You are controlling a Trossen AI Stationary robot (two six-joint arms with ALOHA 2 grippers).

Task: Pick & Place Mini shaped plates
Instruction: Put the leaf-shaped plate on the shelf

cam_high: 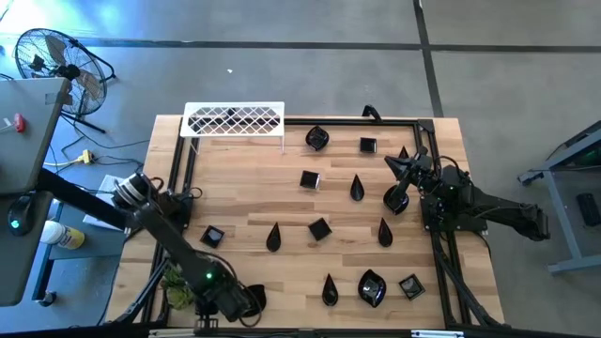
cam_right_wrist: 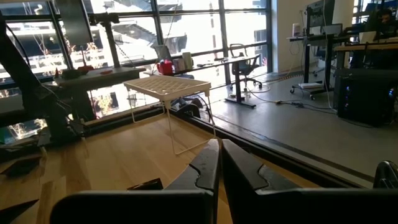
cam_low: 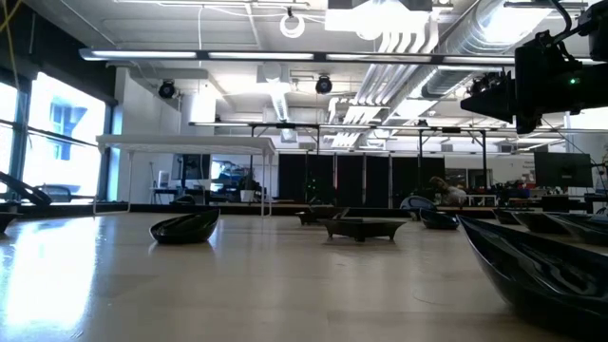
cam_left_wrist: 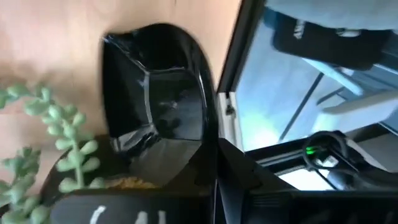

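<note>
Several glossy black mini shaped plates lie scattered on the wooden table (cam_high: pixel 244 188), among them a teardrop (cam_high: pixel 273 237), a square (cam_high: pixel 319 228) and a leaf shape (cam_high: pixel 372 287). My left gripper (cam_high: pixel 252 302) reaches to the table's near left corner, next to the green plant (cam_high: pixel 178 282). It is shut on one black plate (cam_left_wrist: pixel 155 93). My right gripper (cam_high: pixel 399 167) waits shut and level at the right side of the table. A teardrop plate (cam_high: pixel 395 199) lies on the table just beside it. In the right wrist view its fingers (cam_right_wrist: pixel 221 165) hold nothing. My left gripper pinches the black plate by its rim (cam_left_wrist: pixel 208 134) between the two shut fingers, which slant downward from the table's left. The plate stands tilted on edge ahead of the fingers, its hollow side facing the plant. Whether its far end touches the table I cannot tell.
A white lattice rack (cam_high: pixel 233 119) stands at the far left of the table. Black frame rails (cam_high: pixel 300 120) run along the table's edges. The plant (cam_left_wrist: pixel 56 143) crowds the near left corner. Bare wood lies between the rack and the plates. A fan (cam_high: pixel 56 61) stands on the floor.
</note>
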